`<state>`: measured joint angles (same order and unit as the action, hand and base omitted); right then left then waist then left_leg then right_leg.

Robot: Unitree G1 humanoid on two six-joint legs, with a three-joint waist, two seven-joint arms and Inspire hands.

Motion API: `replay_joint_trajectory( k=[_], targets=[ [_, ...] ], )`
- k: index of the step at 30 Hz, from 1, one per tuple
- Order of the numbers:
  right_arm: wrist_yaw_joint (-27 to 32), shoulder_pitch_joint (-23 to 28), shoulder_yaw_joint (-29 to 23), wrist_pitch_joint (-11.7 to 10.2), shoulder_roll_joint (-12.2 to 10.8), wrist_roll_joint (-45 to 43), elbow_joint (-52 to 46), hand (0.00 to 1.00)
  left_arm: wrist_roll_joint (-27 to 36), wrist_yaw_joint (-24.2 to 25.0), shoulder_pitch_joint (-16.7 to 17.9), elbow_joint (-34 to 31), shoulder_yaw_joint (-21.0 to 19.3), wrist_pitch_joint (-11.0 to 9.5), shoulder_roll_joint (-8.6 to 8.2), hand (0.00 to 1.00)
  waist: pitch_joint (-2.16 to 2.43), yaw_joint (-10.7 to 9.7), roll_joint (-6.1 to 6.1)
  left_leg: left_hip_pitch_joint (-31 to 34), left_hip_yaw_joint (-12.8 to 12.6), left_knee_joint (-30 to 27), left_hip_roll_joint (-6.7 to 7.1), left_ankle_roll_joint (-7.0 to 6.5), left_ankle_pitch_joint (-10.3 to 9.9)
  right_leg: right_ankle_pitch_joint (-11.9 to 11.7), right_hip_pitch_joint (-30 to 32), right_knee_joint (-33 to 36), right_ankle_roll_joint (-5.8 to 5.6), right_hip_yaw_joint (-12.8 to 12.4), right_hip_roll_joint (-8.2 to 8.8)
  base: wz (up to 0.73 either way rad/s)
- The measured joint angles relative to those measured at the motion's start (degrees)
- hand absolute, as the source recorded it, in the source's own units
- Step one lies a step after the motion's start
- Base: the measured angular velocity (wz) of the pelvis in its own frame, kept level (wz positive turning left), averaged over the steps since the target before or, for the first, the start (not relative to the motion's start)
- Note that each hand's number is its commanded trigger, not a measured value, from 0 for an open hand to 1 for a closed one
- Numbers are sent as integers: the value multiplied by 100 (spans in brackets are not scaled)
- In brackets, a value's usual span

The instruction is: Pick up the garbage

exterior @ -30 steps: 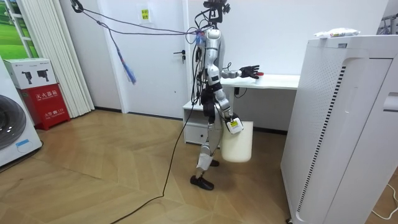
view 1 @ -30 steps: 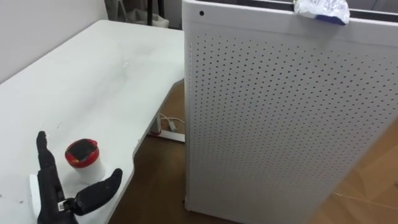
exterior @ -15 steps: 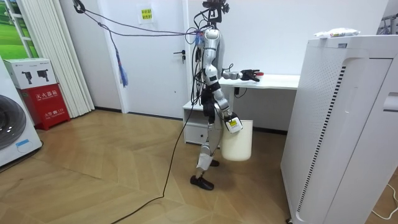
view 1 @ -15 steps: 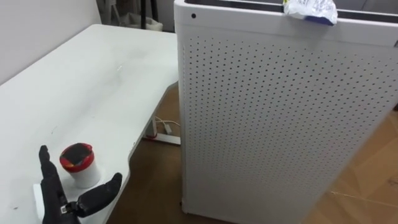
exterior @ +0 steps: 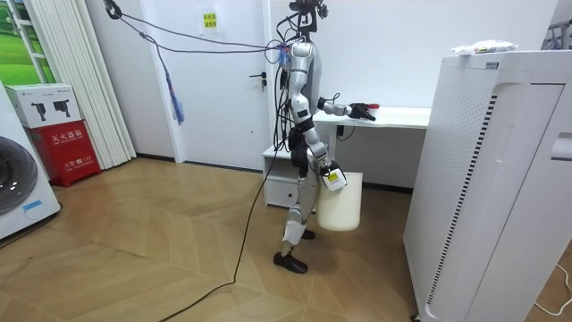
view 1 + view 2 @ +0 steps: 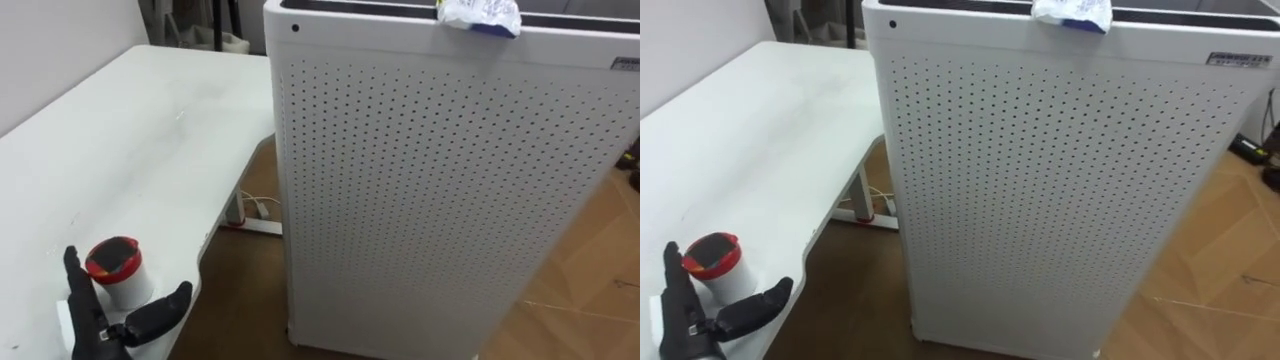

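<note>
The lidded cup point(image 6: 114, 272) is standing on the desk point(image 6: 140, 130) at its near right edge, just beyond the left hand point(image 6: 98, 330). The air purifier point(image 6: 430, 190) is standing on the floor immediately right of the desk. A crumpled wrapper point(image 6: 480, 14) is lying on the purifier's top.

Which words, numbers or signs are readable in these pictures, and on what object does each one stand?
Nothing reads clearly.
Label on the white perforated cabinet: too small.
Yellow sign on the door: blurred.
Characters on the red box: too small.
Print on the crumpled wrapper: unreadable.
</note>
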<state>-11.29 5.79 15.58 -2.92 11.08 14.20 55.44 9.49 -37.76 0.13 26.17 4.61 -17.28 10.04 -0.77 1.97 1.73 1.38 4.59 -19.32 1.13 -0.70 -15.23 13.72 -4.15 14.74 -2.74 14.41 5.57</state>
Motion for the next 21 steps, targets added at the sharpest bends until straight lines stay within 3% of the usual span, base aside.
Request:
replay_joint_trajectory(
  k=[12,13,15,16,18,19,21],
  targets=[
    [-19,13,-71,167,9,-130,-150,100,12,-35,-69,78,-58,192,22,0,32,-38,1,-70,-47,17,-34,0,2,-1,-28,7,2,-12,1,-1],
    [-17,54,-71,174,15,-130,-205,100,36,-34,-70,89,-58,204,21,6,36,-40,8,-114,-47,32,-33,0,2,-1,-67,3,2,-7,5,0],
    [-17,87,-72,176,17,-130,-254,100,111,-34,-95,91,-61,231,23,33,54,-40,25,-147,-48,46,-34,-3,4,-1,-82,3,2,-6,7,0],
    [-20,100,-73,177,21,-129,-261,100,128,-35,-123,123,-64,252,24,53,60,-36,37,-165,-51,49,-35,-4,6,-1,-84,4,2,-3,9,0],
    [-21,104,-77,182,28,-129,-261,100,234,-38,-189,160,-93,250,23,68,68,-29,39,-171,-56,46,-34,-7,8,-1,-85,13,2,-4,11,0],
    [-22,104,-95,183,30,-130,-261,100,268,-41,-230,219,-178,250,23,100,72,-28,33,-170,-58,46,-34,-7,13,-1,-84,21,1,-2,13,0],
    [-21,105,-98,186,37,-126,-248,100,437,-52,-261,303,-351,225,59,100,81,-28,11,-167,-60,75,-32,-7,13,-2,-84,38,2,5,12,0]
  ],
)
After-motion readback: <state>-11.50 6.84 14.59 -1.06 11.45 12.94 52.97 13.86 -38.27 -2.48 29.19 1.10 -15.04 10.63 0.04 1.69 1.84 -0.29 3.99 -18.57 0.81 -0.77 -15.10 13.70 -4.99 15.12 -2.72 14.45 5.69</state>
